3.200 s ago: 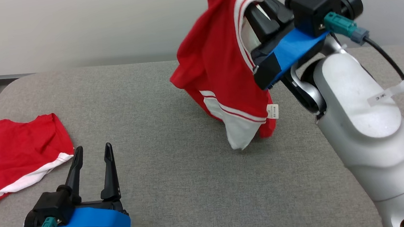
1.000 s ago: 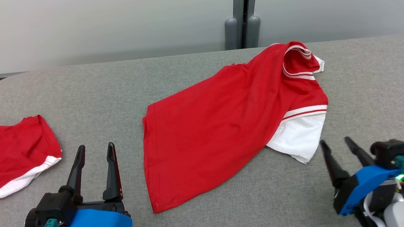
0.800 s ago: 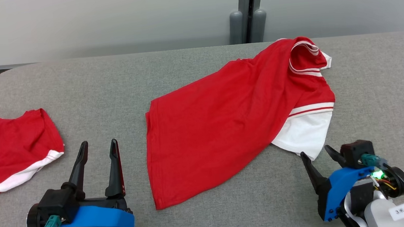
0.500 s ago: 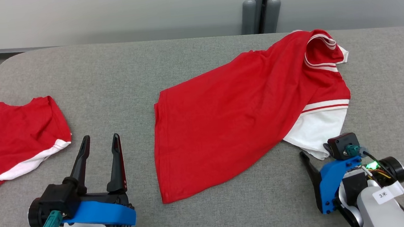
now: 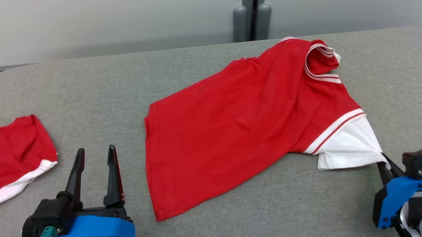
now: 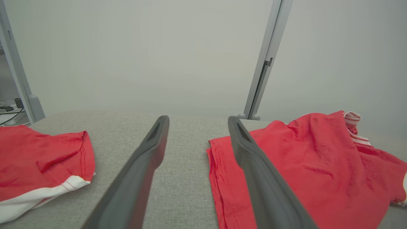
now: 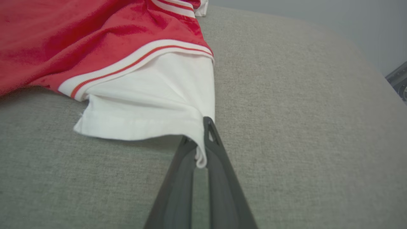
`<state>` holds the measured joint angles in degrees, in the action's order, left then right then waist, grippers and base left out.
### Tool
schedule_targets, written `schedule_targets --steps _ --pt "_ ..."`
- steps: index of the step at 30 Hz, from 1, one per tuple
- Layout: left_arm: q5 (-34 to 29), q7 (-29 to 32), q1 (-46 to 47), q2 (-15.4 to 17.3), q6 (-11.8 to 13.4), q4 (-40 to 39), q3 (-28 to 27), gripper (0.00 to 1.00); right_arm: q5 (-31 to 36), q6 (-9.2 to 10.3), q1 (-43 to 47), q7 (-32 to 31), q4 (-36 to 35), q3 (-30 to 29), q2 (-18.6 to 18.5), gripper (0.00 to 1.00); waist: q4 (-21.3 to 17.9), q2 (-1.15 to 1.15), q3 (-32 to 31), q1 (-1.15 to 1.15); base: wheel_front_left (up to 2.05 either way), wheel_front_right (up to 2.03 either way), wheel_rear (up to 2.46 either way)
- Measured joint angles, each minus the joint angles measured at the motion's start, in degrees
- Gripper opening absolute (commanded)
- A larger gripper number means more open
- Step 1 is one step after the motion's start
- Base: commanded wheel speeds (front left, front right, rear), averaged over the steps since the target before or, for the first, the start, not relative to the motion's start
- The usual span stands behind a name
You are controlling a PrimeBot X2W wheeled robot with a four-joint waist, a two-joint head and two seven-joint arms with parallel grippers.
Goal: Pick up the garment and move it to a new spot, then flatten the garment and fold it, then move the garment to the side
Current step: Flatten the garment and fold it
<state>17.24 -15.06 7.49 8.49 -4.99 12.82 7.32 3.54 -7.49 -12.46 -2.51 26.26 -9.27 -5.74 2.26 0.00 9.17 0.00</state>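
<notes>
Right wrist view: right gripper (image 7: 200,143) pinches a white sleeve of the garment (image 7: 95,47).
Near the front edge of the table (image 5: 219,217), the left gripper (image 5: 95,149) gapes empty.

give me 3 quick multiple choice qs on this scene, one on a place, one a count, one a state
1. Where does the right hand grip the shirt? A collar B bottom hem C white sleeve
2. How many red garments lie on the table? A one B two C three
3. The left hand is A open and empty B shut on the shirt C shut on nothing

Answers: 1 C, it pinches the sleeve's corner; 2 B, the shirt plus a second garment at the left; 3 A, its jaws stand apart, nothing between them.
</notes>
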Motion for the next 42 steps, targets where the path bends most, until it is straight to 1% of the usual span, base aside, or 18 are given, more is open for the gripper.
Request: schedule_targets --steps 1,2,4,9,12,18,21,29,35,42 --pt "0.04 0.0 -0.46 0.01 0.35 -0.2 -0.63 1.0 -0.41 0.0 2.31 -1.05 -3.23 -0.9 0.21 0.0 -0.95 0.0 -0.17 0.0 0.0 0.0 0.0" --pt "0.04 0.0 -0.46 0.01 0.35 -0.2 -0.63 1.0 -0.41 0.0 2.31 -1.05 -3.23 -0.9 0.21 0.0 -0.95 0.0 -0.17 0.0 0.0 0.0 0.0" --pt "0.33 0.0 -0.74 0.02 0.44 -0.43 -1.03 1.0 -2.04 -0.01 4.26 -2.65 -6.2 -1.24 0.76 1.0 -1.95 0.0 -0.3 0.0 0.0 0.0 0.0" --pt "0.32 0.0 -1.64 0.11 0.65 -0.76 -1.65 1.0 -5.57 0.0 8.17 -3.18 -14.56 -0.18 1.81 1.0 -3.92 0.0 -1.24 0.0 0.0 0.0 0.0" --pt "0.3 0.0 -2.47 0.03 0.92 -0.94 -1.96 1.0 -8.38 0.0 10.21 -1.93 -19.31 -0.03 2.34 1.0 -4.69 0.0 -2.13 0.0 0.0 0.0 0.0" --pt "0.04 -0.01 -4.47 -0.57 1.16 -1.22 -2.54 1.0 -13.34 0.0 11.83 1.03 -25.13 -0.6 2.74 1.0 -5.67 0.0 -4.07 0.0 0.0 0.0 0.0" --pt "0.0 -0.01 -6.07 -0.74 1.67 -1.37 -3.28 1.0 -16.4 0.0 11.88 2.19 -24.95 0.41 2.8 1.0 -6.13 0.0 -5.32 -0.01 0.0 0.0 0.0" --pt "-0.02 0.0 -8.5 -1.26 1.43 0.33 -4.48 1.0 -13.17 0.0 10.24 3.42 -20.37 3.01 2.83 1.0 -6.22 0.0 -7.98 -0.01 0.0 0.0 0.0" --pt "-0.16 -0.01 -9.0 -1.41 1.09 1.91 -4.58 1.0 -13.1 0.0 9.18 3.58 -17.75 3.49 2.87 1.0 -5.12 0.0 -8.82 -0.01 0.0 0.0 0.0" --pt "-0.2 0.0 -9.55 -1.58 0.91 2.67 -4.58 1.0 -13.13 0.0 8.99 3.59 -16.67 3.79 2.8 1.0 -3.99 0.0 -9.11 -0.01 0.0 0.0 0.0"
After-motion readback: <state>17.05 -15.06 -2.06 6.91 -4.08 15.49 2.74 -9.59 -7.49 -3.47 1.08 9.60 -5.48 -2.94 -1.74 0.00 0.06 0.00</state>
